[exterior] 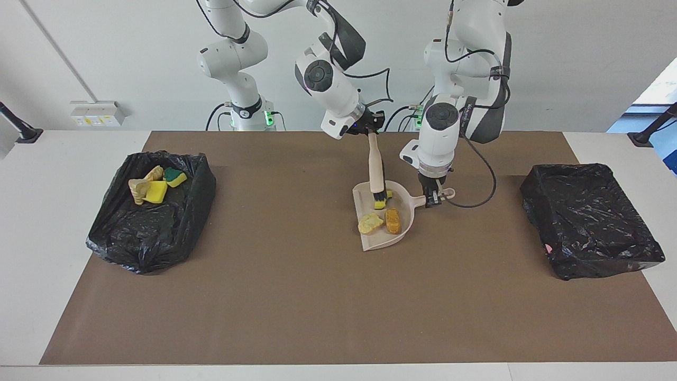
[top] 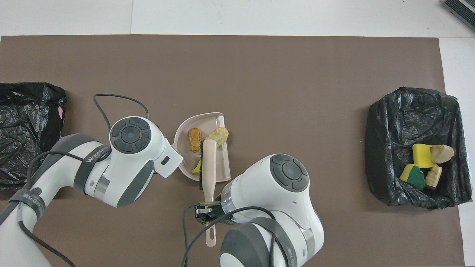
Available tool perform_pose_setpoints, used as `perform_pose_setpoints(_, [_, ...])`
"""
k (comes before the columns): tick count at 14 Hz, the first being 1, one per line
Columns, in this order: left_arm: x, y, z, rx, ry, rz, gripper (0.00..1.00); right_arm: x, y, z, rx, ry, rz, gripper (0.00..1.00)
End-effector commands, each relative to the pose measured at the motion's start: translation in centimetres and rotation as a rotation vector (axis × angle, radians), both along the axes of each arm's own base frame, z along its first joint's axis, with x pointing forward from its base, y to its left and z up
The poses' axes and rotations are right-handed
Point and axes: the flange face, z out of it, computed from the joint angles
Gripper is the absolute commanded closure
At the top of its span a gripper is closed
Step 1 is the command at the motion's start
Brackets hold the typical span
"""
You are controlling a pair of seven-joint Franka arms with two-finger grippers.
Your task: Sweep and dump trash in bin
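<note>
Robotics lab: two white arms [exterior: 328, 79] bolted at a white table [exterior: 63, 159] with brown mat [exterior: 296, 296], bare wall, camera stands [exterior: 18, 127] clamped on.

You see three scraps in the beige plastic dustpan [exterior: 382, 241]: brown bread-like lump [exterior: 392, 220], pale crumbly chunk [exterior: 370, 223], yellow sponge bit [top: 196, 169]; four scraps [exterior: 154, 184] lie bagged.

From above, the right gripper [top: 207, 215] is clamping the beige brush [top: 208, 163] by its handle, the brush lying across the dustpan [top: 212, 119]. In the pan a brown lump [top: 194, 139] and a pale crumbly chunk [top: 217, 136] are sitting near the brush's tip (a yellow sponge bit [top: 196, 168] is peeking out beside it). More scraps [top: 426, 163] are lying in the black-lined bin [top: 408, 111].
</note>
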Motion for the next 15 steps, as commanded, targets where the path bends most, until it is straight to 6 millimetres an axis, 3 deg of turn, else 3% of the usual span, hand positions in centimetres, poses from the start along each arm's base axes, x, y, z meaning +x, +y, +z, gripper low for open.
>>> perform_pose_setpoints(1, [-0.6,0.9,-0.1,-0.01,0.007,-0.051,1.0,-1.0,-1.6,2.9,-0.032,0.0,0.021,1.0])
perform_pose_setpoints(3, [0.2,2.0,-0.1,-0.018,0.009,-0.047,1.0,-2.8,-2.9,4.5,-0.195,0.01,-0.039,1.0])
perform_pose_setpoints(6, [1.4,4.7,1.6,-0.076,0.016,-0.078,1.0,-7.8,-3.4,3.9,-0.326,0.012,-0.084,1.0])
perform_pose_setpoints(7, [2.1,7.3,3.4,-0.085,-0.013,-0.069,1.0,-8.8,-3.8,3.0,-0.34,0.018,-0.077,1.0])
perform_pose_setpoints(10, [2.9,14.1,6.8,-0.137,-0.02,-0.044,1.0,-12.3,-1.9,-1.2,-0.345,-0.025,0.0,1.0])
perform_pose_setpoints(13, [4.1,22.4,10.7,-0.135,-0.012,-0.037,1.0,-12.0,-1.9,-3.5,-0.338,-0.042,0.05,1.0])
perform_pose_setpoints(15, [4.2,29.0,12.4,-0.133,-0.018,-0.013,1.0,-11.7,-1.7,-6.4,-0.342,-0.073,0.031,1.0])
